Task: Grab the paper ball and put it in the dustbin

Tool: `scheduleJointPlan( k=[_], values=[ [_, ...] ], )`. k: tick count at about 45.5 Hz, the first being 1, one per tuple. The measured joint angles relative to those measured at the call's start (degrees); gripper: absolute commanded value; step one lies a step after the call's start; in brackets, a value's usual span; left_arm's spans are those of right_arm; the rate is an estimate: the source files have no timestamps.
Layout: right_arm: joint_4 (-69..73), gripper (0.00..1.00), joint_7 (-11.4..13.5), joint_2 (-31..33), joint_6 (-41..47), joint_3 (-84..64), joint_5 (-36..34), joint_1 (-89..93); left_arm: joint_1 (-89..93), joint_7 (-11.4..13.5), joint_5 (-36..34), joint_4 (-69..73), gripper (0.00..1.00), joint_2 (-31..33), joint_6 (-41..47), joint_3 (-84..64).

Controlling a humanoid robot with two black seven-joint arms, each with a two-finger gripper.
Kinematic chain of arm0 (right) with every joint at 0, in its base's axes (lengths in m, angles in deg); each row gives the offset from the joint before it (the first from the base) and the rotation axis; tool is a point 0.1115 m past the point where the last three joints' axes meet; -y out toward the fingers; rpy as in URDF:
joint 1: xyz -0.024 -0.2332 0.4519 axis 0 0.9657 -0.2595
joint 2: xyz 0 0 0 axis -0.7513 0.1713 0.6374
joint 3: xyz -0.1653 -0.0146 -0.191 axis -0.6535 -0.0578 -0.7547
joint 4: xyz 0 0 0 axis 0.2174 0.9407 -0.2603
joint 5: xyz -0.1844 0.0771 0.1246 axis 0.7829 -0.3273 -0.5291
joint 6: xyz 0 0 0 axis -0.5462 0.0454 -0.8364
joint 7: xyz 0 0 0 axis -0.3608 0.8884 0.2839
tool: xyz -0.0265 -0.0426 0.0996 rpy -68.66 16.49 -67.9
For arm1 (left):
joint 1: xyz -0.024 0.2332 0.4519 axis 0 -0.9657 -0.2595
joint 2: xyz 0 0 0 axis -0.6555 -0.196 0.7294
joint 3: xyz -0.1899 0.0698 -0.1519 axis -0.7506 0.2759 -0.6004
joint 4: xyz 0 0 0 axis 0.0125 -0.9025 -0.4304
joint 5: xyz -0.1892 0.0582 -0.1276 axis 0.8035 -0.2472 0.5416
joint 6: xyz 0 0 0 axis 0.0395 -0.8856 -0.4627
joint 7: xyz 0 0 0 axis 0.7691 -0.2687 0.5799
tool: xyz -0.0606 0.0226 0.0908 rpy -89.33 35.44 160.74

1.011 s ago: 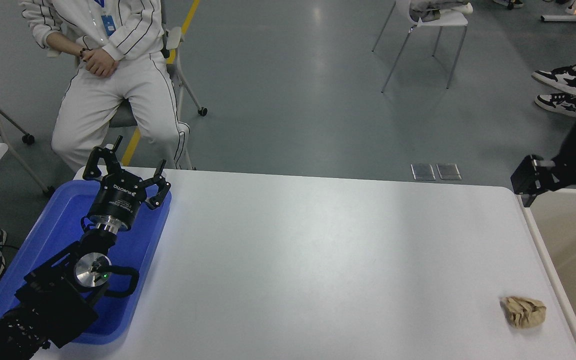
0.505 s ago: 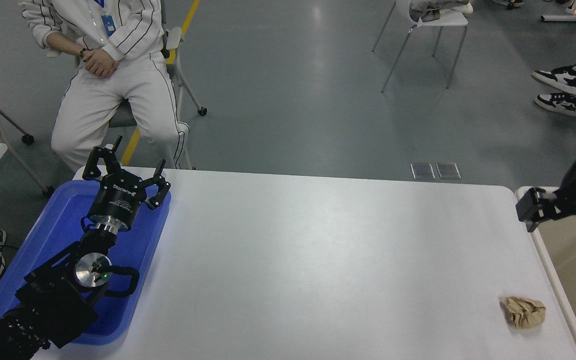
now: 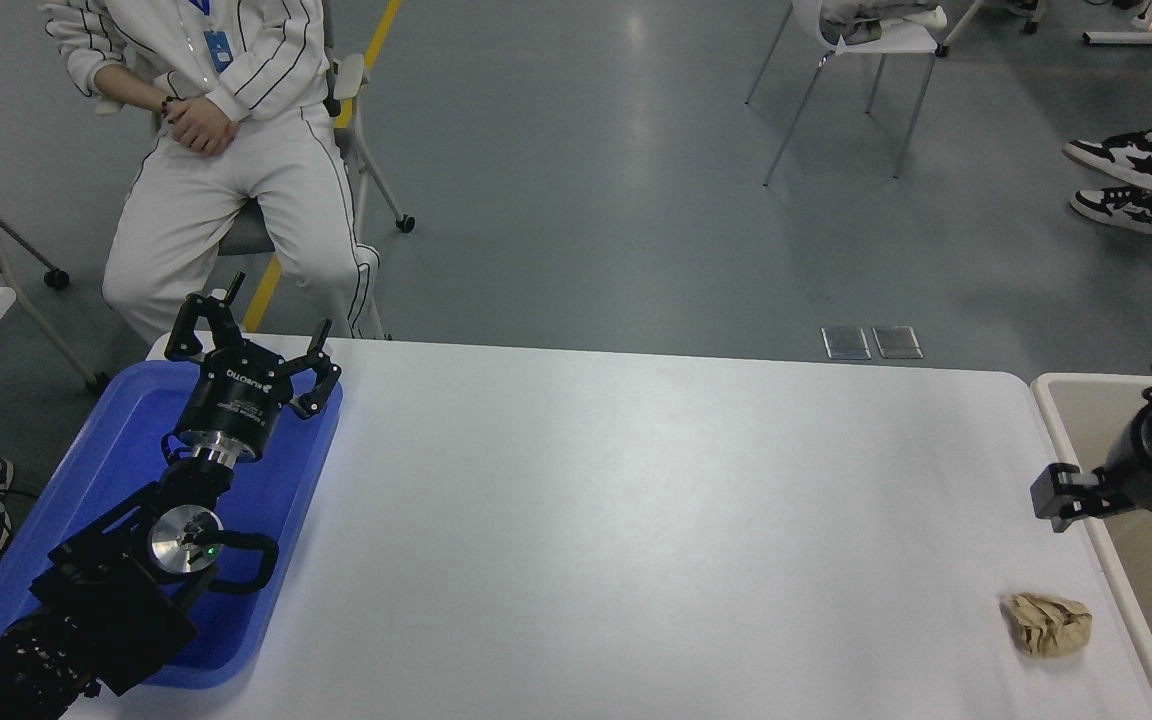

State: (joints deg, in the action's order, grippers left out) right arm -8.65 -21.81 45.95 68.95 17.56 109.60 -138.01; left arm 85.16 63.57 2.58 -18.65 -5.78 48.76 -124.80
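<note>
The paper ball point(image 3: 1048, 624) is seen lying on the white table point(image 3: 636, 520) at the lower right of the frame, close to the table's right edge and free of any contact. The dustbin point(image 3: 1076, 420) is located just beyond that edge, at the right border of the frame, with only its rim and part of its tan interior visible. The right gripper point(image 3: 1056, 495) is held over the bin's rim, above and apart from the ball; its degree of opening cannot be determined, and nothing is seen in it. The left gripper point(image 3: 251, 340) is parked at the lower left over a blue tray point(image 3: 126, 450), fingers spread wide, nothing held. A seated person point(image 3: 226, 140) is noted at the upper left.
</note>
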Motion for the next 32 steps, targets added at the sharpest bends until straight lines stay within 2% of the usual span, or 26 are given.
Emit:
scheduleJointPlan(
  k=[32],
  values=[
    [-14.18, 0.93, -0.04, -0.55, -4.20, 11.16, 0.12, 21.56, 0.00, 0.00, 0.00, 0.00, 1.00, 0.00, -0.01, 0.00]
  ],
)
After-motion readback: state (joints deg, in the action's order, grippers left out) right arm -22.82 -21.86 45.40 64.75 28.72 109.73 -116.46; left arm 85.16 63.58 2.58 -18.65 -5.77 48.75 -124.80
